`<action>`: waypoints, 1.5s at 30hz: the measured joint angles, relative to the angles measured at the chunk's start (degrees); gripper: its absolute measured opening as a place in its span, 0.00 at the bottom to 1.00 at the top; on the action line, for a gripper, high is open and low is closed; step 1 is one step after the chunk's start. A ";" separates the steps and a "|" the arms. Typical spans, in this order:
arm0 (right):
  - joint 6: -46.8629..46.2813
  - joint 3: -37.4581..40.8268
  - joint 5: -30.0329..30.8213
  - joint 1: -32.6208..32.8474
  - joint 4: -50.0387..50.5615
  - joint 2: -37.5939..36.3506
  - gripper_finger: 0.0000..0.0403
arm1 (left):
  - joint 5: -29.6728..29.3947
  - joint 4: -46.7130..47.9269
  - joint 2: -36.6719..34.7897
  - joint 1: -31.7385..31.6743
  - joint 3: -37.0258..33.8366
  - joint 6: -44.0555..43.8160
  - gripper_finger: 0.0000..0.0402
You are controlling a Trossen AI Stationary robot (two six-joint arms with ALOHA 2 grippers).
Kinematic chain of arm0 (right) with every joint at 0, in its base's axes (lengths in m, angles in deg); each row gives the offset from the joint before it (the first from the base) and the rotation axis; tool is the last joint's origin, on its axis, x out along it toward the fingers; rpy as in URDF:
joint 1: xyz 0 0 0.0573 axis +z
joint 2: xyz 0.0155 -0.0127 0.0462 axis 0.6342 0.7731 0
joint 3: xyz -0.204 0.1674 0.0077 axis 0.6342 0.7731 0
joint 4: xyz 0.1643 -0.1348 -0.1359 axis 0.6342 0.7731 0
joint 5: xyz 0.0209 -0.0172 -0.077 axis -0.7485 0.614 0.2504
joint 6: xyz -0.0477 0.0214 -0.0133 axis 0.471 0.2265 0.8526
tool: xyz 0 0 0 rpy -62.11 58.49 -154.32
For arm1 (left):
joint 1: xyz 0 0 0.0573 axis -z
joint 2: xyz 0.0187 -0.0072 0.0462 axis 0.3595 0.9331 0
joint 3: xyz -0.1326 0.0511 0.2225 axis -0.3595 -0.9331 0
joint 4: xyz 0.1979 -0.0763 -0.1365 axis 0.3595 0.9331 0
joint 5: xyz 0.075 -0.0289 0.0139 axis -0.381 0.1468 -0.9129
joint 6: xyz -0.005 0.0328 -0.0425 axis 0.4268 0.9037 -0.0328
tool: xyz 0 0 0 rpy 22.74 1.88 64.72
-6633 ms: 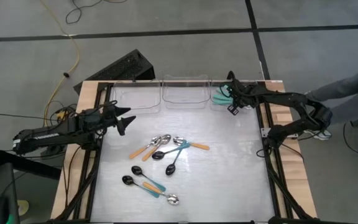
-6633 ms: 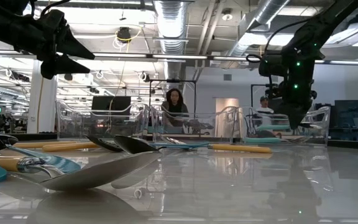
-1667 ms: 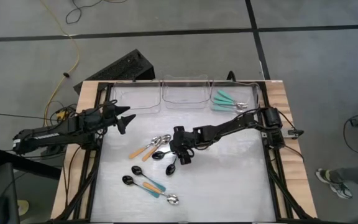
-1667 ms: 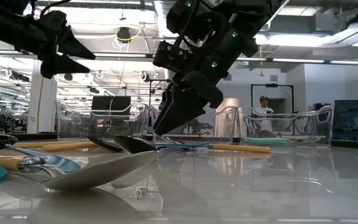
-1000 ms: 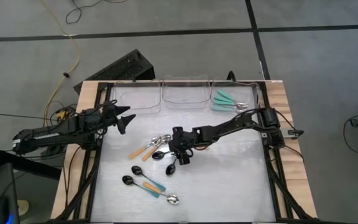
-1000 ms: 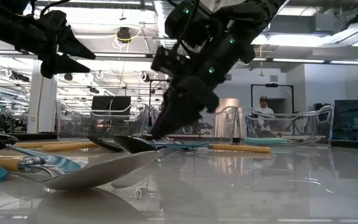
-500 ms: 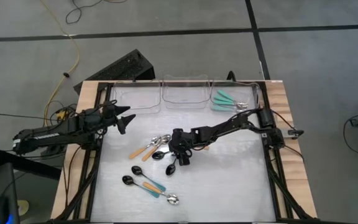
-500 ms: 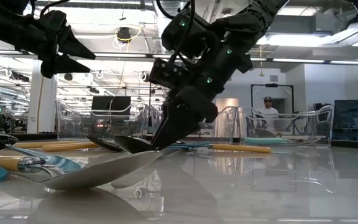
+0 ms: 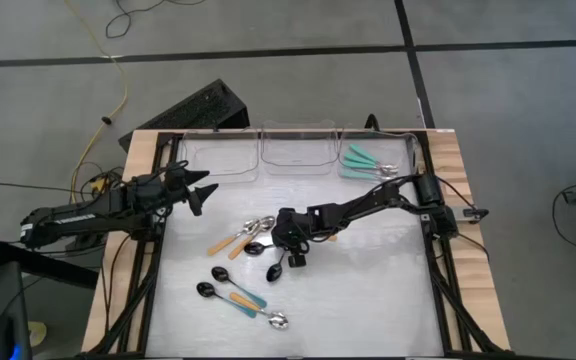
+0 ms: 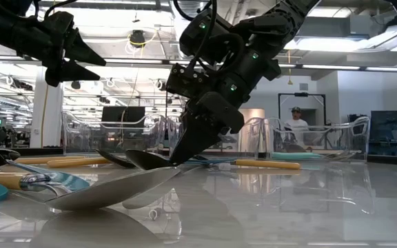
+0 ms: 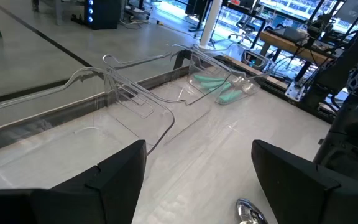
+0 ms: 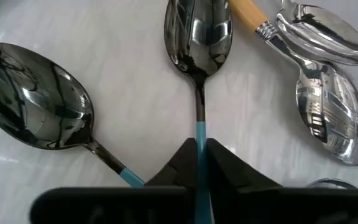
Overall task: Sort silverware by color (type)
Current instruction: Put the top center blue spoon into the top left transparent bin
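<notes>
Right wrist view, right hand [image 12: 199,155] pinching blue-handled spoon [image 12: 198,37]

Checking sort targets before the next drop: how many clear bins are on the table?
3, in a row along the table's far edge: left bin, middle bin, both apparently empty, and right bin, which holds teal-handled spoons. None looks hidden.

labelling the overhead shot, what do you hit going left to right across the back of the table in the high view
left clear bin → middle clear bin → teal-handled spoons lying in the right bin. In front of that row, the right gripper is shut on a blue-handled black spoon.
</notes>
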 joint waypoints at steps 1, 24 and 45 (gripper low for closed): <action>-0.01 0.00 0.04 0.00 0.00 0.00 0.09 | 0.00 0.00 0.00 0.00 0.00 0.00 0.69; 0.80 0.04 8.03 -6.15 -0.18 -13.54 0.10 | 0.02 -1.68 -0.02 0.00 0.00 0.76 0.69; -2.23 -33.25 13.70 -20.40 1.09 4.02 0.10 | 0.68 -1.44 -0.02 0.00 0.00 2.27 0.69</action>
